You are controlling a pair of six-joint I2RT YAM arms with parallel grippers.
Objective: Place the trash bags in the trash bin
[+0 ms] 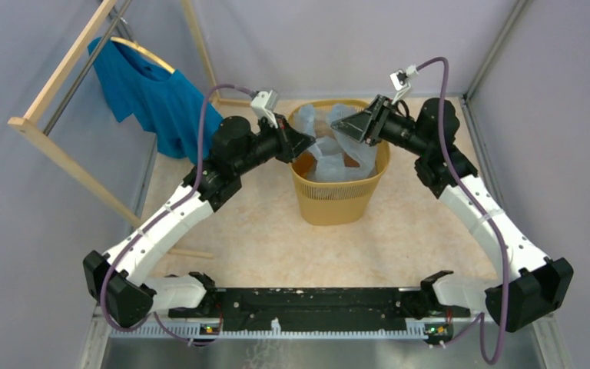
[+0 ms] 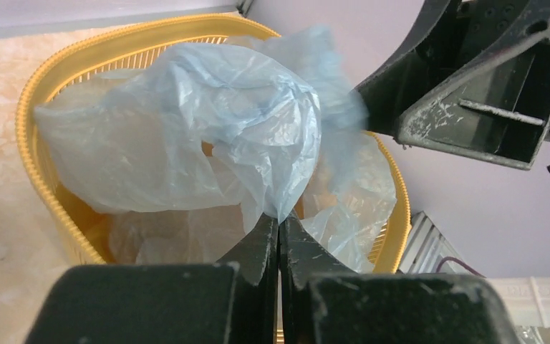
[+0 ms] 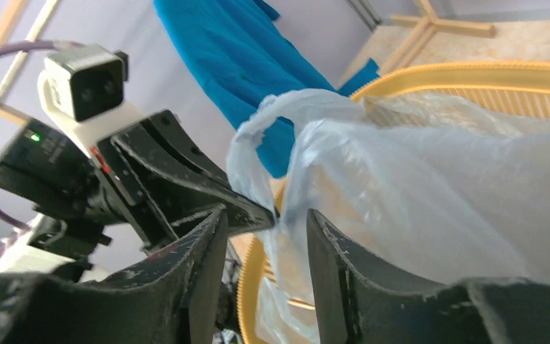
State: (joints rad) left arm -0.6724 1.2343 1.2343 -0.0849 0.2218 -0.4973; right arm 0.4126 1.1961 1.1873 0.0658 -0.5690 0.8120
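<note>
The yellow-orange mesh trash bin point(image 1: 338, 201) stands mid-table between both arms. The pale grey-blue trash bag point(image 1: 329, 157) billows out of its mouth. My left gripper point(image 1: 309, 146) is at the bin's left rim, shut on a fold of the trash bag point(image 2: 208, 122), pinched at the tips of the left gripper point(image 2: 279, 221) above the bin's rim point(image 2: 36, 168). My right gripper point(image 1: 338, 124) hovers over the far right rim, open. In the right wrist view a strand of the bag point(image 3: 401, 186) hangs between the open fingers of my right gripper point(image 3: 265, 215).
A bright blue T-shirt point(image 1: 157, 92) hangs from a wooden rack point(image 1: 54, 150) at the back left; it also shows in the right wrist view point(image 3: 243, 57). Grey walls enclose the table on three sides. The two grippers are close together over the bin.
</note>
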